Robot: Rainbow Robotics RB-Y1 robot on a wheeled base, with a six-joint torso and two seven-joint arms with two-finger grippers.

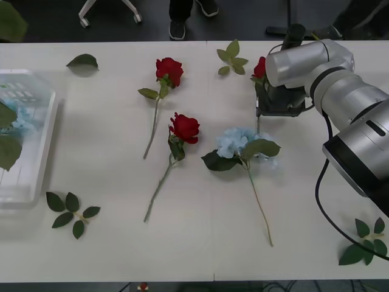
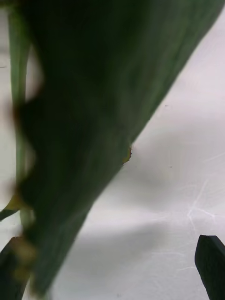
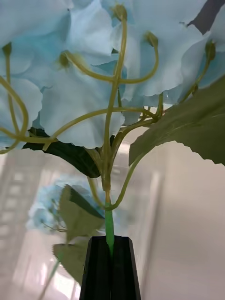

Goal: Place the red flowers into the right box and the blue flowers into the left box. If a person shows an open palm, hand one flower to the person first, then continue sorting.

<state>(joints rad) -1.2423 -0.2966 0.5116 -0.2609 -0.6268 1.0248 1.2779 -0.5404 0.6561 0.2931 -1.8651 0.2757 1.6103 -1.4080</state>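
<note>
In the left wrist view my left gripper (image 3: 111, 243) is shut on the green stem of a blue flower (image 3: 89, 70), held over the clear left box (image 1: 42, 146), where another blue flower (image 3: 47, 211) lies. My right gripper (image 1: 276, 108) hangs low over a red flower (image 1: 260, 67) at the table's far right. Its black fingers (image 2: 211, 265) stand open, with a large green leaf (image 2: 93, 117) close between them. Two more red flowers (image 1: 169, 70) (image 1: 184, 128) and a blue flower (image 1: 240, 143) lie mid-table. The right box is out of view.
Loose leaf sprigs lie at the far left (image 1: 82, 61), far middle (image 1: 231, 58), near left (image 1: 72, 213) and near right (image 1: 364, 243). A black cable (image 1: 322, 201) loops beside my right arm. A person's feet stand beyond the far edge.
</note>
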